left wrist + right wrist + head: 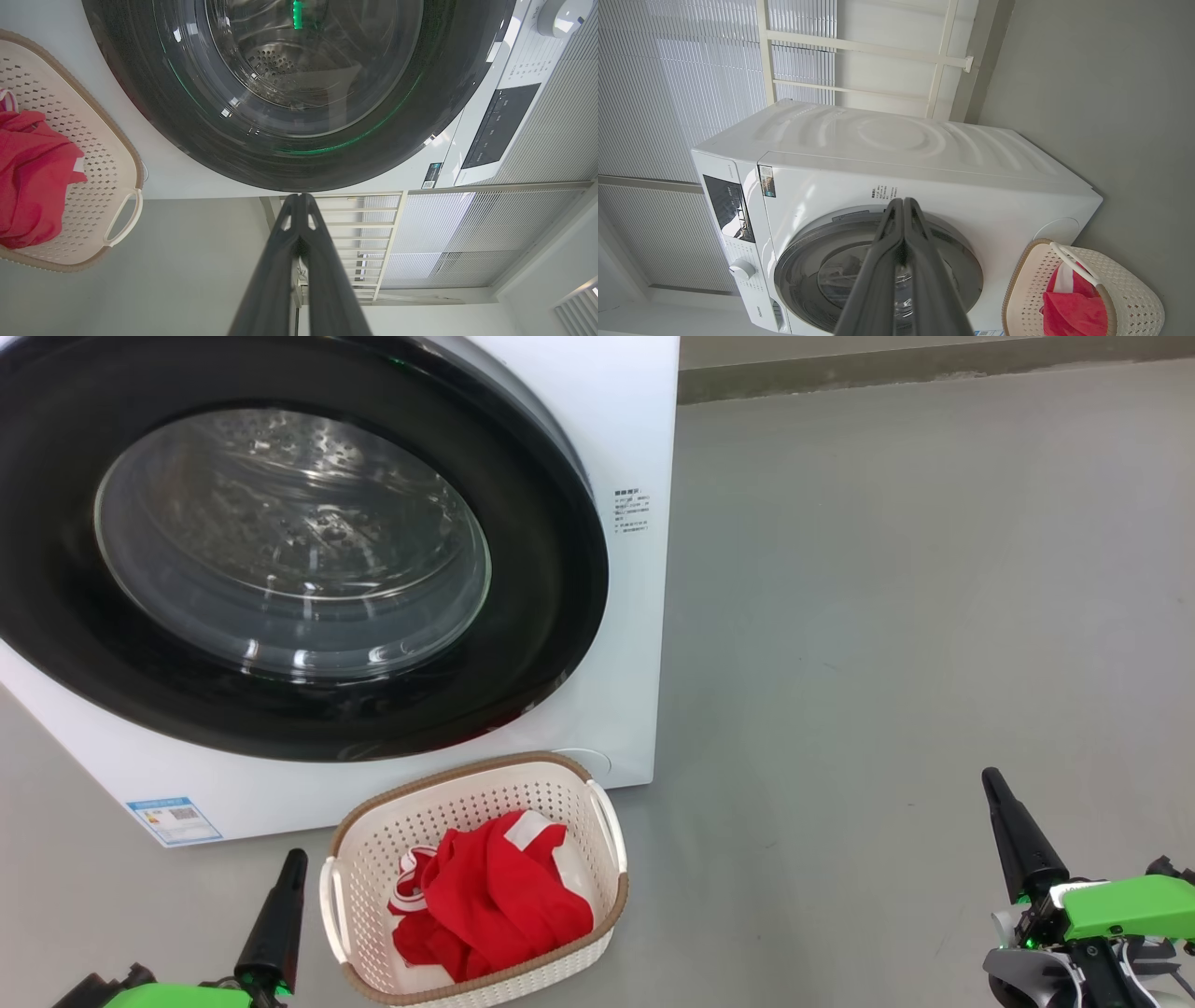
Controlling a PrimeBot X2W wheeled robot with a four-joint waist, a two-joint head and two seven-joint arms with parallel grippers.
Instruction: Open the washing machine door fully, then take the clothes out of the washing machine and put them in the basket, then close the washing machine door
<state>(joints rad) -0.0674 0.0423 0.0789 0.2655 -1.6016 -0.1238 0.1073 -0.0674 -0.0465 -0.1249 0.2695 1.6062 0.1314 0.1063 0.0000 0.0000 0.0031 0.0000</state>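
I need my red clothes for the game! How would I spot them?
Find the big white washing machine with the round black door. On the grey floor right in front of it sits a small cream basket with holes and a brown rim. The clothes lie bunched inside it, the only bright red thing there, with white trim.

**Soft light, glare on the glass**

We see bright, even light across the grey floor (887, 616), with faint shadows. Highlights speckle the washing machine door (289, 541), and a green glint rides its rim in the left wrist view. Slatted blinds (668, 93) glow white. Wrist views bow at the edges.
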